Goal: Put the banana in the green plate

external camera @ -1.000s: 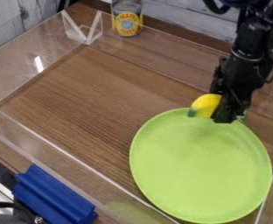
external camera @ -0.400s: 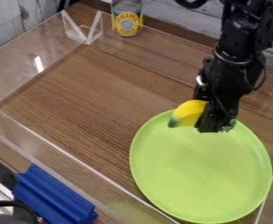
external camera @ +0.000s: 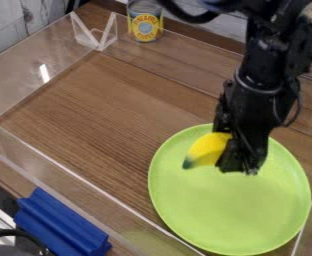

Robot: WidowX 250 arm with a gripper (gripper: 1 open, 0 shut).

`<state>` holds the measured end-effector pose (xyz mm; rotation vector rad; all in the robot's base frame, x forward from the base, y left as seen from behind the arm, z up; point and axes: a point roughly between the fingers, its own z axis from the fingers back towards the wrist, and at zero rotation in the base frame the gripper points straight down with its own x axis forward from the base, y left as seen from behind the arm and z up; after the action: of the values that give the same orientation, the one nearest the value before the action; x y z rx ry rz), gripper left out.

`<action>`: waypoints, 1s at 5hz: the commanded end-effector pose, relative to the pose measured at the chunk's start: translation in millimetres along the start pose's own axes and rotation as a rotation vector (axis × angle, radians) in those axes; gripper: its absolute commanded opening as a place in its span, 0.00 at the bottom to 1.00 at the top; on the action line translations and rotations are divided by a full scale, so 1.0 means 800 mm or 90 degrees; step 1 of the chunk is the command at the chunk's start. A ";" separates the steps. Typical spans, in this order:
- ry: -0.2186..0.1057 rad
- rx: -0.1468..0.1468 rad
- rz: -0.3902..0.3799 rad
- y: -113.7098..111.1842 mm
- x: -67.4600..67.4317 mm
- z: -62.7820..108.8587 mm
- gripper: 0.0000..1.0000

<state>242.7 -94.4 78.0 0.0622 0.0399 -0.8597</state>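
Observation:
The green plate point(external camera: 259, 215) lies flat on the wooden table at the lower right. My gripper point(external camera: 228, 152) points straight down over the plate's upper middle and is shut on the banana point(external camera: 206, 150). The banana is small and bright yellow, and it sticks out to the left of the black fingers, hanging a little above the plate surface. The black arm rises from the gripper toward the top right.
A clear acrylic wall point(external camera: 52, 150) fences the table on the left and front. A yellow-labelled can point(external camera: 145, 22) stands at the back, beside a clear plastic stand point(external camera: 92, 35). A blue object point(external camera: 59, 228) sits outside the wall at the lower left.
The gripper has carried the banana from the plate's far rim toward me and slightly left, so it now hangs over the plate's upper middle. The plate has not moved.

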 end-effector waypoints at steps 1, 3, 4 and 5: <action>-0.036 0.019 0.009 -0.005 0.000 0.009 0.00; -0.044 0.014 0.026 -0.016 -0.004 0.001 0.00; -0.048 0.008 0.029 -0.021 -0.006 0.002 0.00; -0.051 0.002 0.034 -0.026 -0.006 0.001 0.00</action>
<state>220.0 -101.1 63.9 0.0332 0.0265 -0.8040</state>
